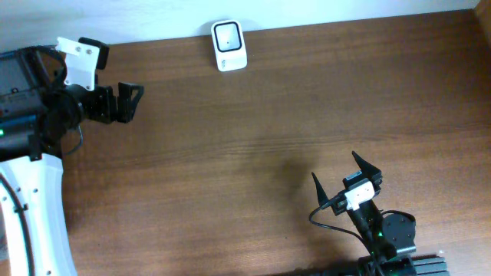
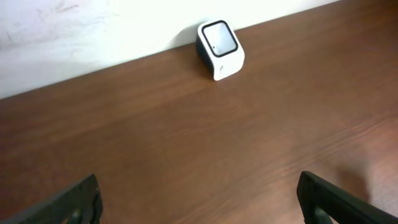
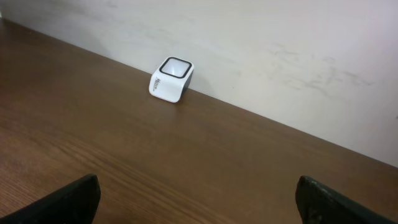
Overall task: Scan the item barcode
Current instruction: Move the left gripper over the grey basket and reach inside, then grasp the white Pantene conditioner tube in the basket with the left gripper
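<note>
Here the left gripper (image 1: 136, 101) reaches out level from the left side of the table (image 1: 230, 161), its fingers spread wide and holding nothing, tips aimed across the wood. The right gripper (image 1: 334, 166) sits low at the near edge, angled toward the wall (image 1: 322, 11), fingers likewise parted and empty. The scanner (image 1: 229, 46), a white box with a dark window, stands against that wall, well ahead of both sets of fingertips and left of centre for the right pair, touching neither.
</note>
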Action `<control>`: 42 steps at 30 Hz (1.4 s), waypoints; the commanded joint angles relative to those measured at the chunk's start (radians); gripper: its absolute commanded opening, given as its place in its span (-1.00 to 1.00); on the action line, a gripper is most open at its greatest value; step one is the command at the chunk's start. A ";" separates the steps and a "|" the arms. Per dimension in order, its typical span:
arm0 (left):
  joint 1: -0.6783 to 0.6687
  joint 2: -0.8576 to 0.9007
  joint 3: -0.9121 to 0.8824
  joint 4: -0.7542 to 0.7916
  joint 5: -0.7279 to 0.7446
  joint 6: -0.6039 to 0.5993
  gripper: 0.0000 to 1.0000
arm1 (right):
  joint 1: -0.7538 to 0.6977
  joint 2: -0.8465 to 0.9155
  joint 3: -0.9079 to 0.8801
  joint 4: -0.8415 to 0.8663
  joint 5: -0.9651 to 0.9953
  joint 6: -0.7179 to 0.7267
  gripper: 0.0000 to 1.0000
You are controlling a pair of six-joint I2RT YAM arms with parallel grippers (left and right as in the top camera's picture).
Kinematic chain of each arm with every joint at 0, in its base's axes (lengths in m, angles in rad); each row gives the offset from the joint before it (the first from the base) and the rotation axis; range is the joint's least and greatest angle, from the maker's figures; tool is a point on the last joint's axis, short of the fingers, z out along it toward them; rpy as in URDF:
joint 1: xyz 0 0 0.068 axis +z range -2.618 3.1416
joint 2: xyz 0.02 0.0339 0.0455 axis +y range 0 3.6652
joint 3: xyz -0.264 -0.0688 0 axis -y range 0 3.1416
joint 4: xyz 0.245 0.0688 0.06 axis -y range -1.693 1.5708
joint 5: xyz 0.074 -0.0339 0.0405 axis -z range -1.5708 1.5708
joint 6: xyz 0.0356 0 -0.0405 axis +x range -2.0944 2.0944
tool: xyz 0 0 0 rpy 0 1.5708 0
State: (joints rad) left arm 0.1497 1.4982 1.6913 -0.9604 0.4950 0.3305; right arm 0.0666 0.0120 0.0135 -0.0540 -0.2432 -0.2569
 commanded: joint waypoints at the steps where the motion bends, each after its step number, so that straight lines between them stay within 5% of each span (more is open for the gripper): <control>1: 0.066 0.005 0.097 0.014 -0.180 -0.198 0.98 | -0.002 -0.006 -0.008 -0.003 0.009 0.014 0.97; 7: 0.377 0.005 0.299 0.012 -0.231 -0.388 0.98 | -0.002 -0.006 -0.008 -0.003 0.009 0.014 0.97; 10: 0.548 0.005 0.331 0.002 -0.235 -0.399 0.99 | -0.002 -0.006 -0.008 -0.003 0.009 0.014 0.97; 16: 0.686 0.066 0.247 -0.079 -0.346 -0.399 0.99 | -0.002 -0.006 -0.008 -0.003 0.009 0.014 0.97; 30: 0.743 0.437 0.148 -0.179 -0.194 -0.243 0.99 | -0.002 -0.006 -0.008 -0.003 0.009 0.014 0.97; 33: 0.743 0.470 0.148 -0.188 -0.145 -0.141 0.99 | -0.002 -0.006 -0.008 -0.003 0.009 0.014 0.97; 42: 0.743 0.521 0.063 -0.167 -0.194 -0.089 0.83 | -0.002 -0.006 -0.008 -0.003 0.009 0.014 0.97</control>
State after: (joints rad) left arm 0.8879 1.9884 1.7969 -1.1427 0.3222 0.2035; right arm 0.0669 0.0120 0.0135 -0.0540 -0.2432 -0.2573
